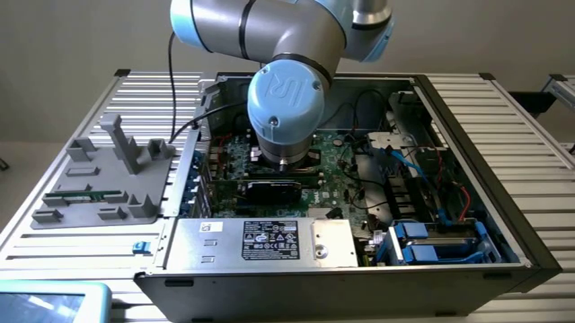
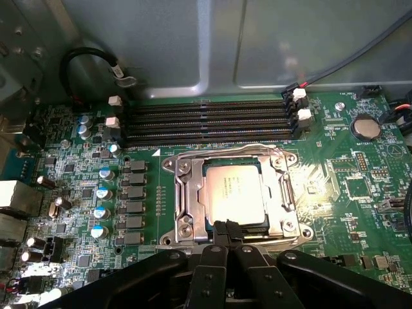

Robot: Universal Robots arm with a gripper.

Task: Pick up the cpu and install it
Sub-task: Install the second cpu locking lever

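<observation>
The cpu (image 2: 233,193), a flat silvery-grey square with a thin tan rim, lies flat inside the dark socket with its open metal frame (image 2: 185,193) on the green motherboard. In the wrist view my gripper (image 2: 226,228) is shut. Its two black fingertips are pressed together right at the cpu's near edge, with nothing visible between them. Whether the tips touch the chip I cannot tell. In the exterior view the arm's blue-capped wrist (image 1: 285,101) reaches down at a tilt into the open computer case (image 1: 467,134), over the board's middle.
Several black memory slots (image 2: 206,119) run just beyond the socket, with rows of capacitors (image 2: 103,193) beside it. A grey fixture tray (image 1: 99,182) holding a green memory stick (image 1: 85,197) sits outside the case at the exterior view's left. The power supply (image 1: 260,239) and cables (image 1: 404,168) crowd the case.
</observation>
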